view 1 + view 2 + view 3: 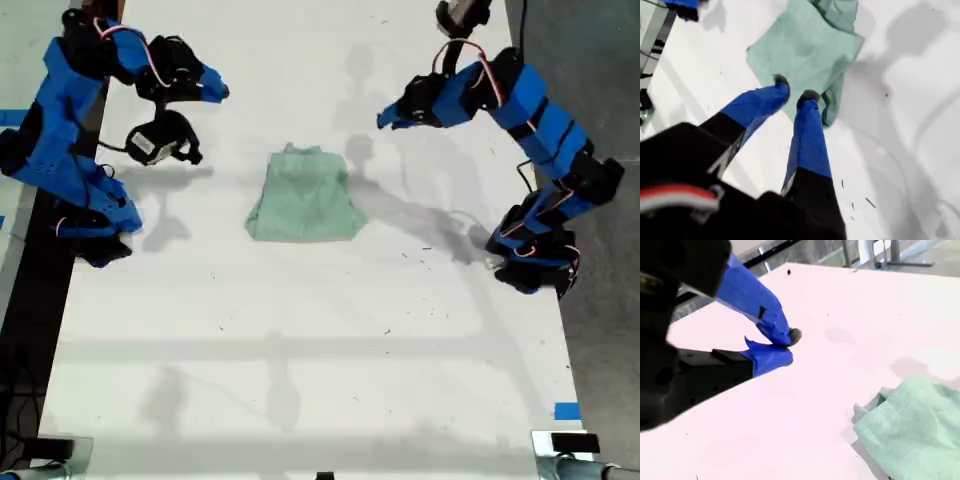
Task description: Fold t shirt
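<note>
T shirt (305,197): mid-table between your arms, already a compact wad, so you're likely near done.
First gripper (794,90): hovers above the cloth's edge, fingers a narrow gap apart, holding nothing.
Second gripper (787,347): off the cloth over bare table (300,340), tips nearly closed, empty.
Cloth: pale mint, soft, wrinkled; one corner flops loose.

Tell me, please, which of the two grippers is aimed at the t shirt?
My first gripper: its wrist view shows the t shirt straight beyond its tips. My second gripper points at bare table, with the shirt off to one side.
</note>
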